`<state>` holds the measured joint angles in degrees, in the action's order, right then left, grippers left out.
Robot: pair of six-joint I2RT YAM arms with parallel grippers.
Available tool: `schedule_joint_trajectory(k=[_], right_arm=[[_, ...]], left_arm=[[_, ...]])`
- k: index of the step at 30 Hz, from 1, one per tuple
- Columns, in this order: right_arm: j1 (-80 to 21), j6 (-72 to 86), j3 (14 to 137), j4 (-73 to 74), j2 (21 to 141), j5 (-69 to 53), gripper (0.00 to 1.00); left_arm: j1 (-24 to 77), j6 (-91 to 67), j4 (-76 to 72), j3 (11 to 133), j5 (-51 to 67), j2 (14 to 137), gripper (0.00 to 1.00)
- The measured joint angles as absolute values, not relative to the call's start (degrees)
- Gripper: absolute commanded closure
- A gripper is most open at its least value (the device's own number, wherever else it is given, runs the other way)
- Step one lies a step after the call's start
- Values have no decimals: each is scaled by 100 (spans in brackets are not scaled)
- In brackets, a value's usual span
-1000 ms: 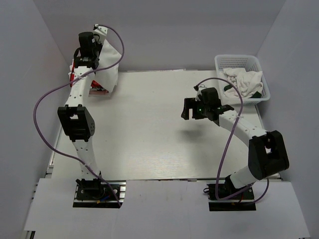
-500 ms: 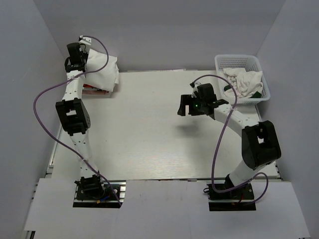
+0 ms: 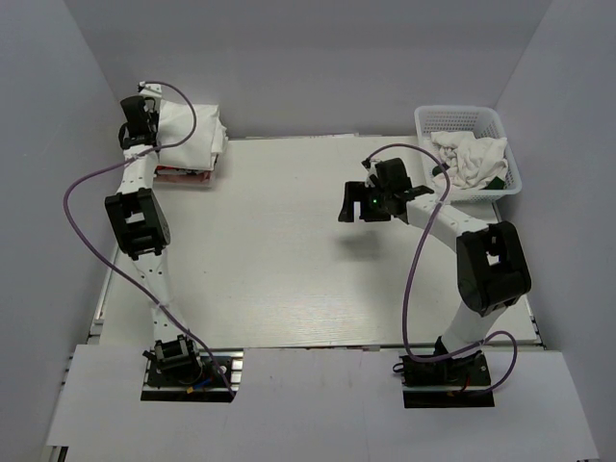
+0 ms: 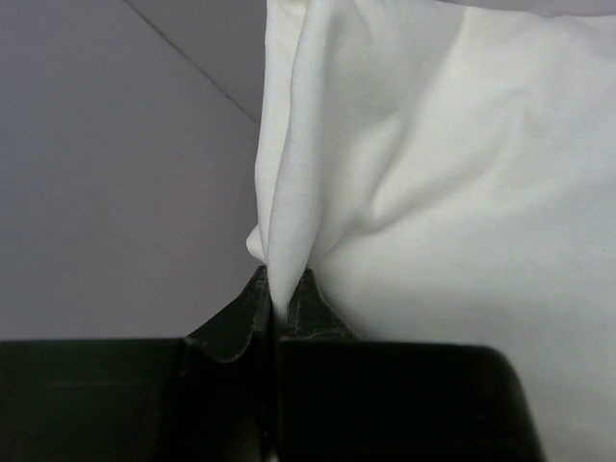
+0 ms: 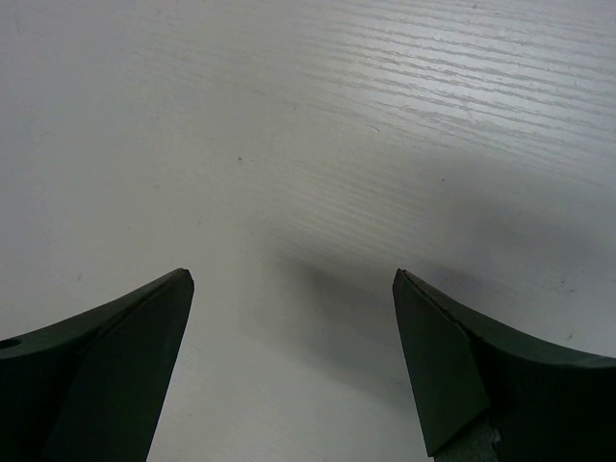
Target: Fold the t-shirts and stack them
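A folded white t-shirt (image 3: 192, 133) lies at the table's back left corner, on top of a red t-shirt (image 3: 181, 175) whose edge peeks out below it. My left gripper (image 3: 141, 114) is shut on a fold of the white t-shirt (image 4: 414, 173) at its left edge; the cloth runs up from between the closed jaws (image 4: 279, 306). My right gripper (image 3: 348, 204) is open and empty, hovering over the bare table right of centre; the right wrist view shows only tabletop between its fingers (image 5: 289, 279).
A white plastic basket (image 3: 469, 120) at the back right holds more white and dark cloth (image 3: 472, 159). Grey walls close in the table on the left, back and right. The left arm stretches along the left edge.
My left gripper has lowered the white t-shirt from hanging in the air down onto the red one, moving left. My right gripper drifted slightly left and back.
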<state>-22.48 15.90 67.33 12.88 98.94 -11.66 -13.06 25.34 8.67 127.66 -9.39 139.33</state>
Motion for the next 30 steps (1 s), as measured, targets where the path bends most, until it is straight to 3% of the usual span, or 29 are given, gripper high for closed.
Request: schedule_joint_trajectory(k=[1, 2, 3, 5, 6, 15, 20, 30], right_arm=[[-2248, 1601, 6742, 1306, 9909, -1181, 10], [-2248, 1610, 6755, 1323, 9924, -1188, 10], [-2248, 1614, 6777, 1343, 9948, -1210, 10], [-2250, 1627, 6831, 1354, 10009, -1240, 10], [-2252, 1634, 6860, 1358, 10040, -1249, 10], [-2252, 1680, 6884, 1323, 10077, -1391, 10], [-2259, 1739, 6602, 1111, 9695, -1562, 10], [-2290, 1911, 5655, 283, 8272, -1619, 10]], left_arm=[[-1332, 2493, 836, 12766, -943, 13985, 100], [-1354, 2436, 797, 12774, -947, 14038, 90], [-1376, 2397, 766, 12783, -961, 14090, 68], [-1409, 2397, 718, 12792, -1013, 14175, 5], [-1428, 2373, 674, 12792, -1094, 14202, 0], [-1557, 1632, 633, 12473, -1555, 13893, 0], [-1503, 976, 854, 11603, -1857, 13065, 0], [-1234, -578, 1393, 10160, -1339, 10903, 0]])
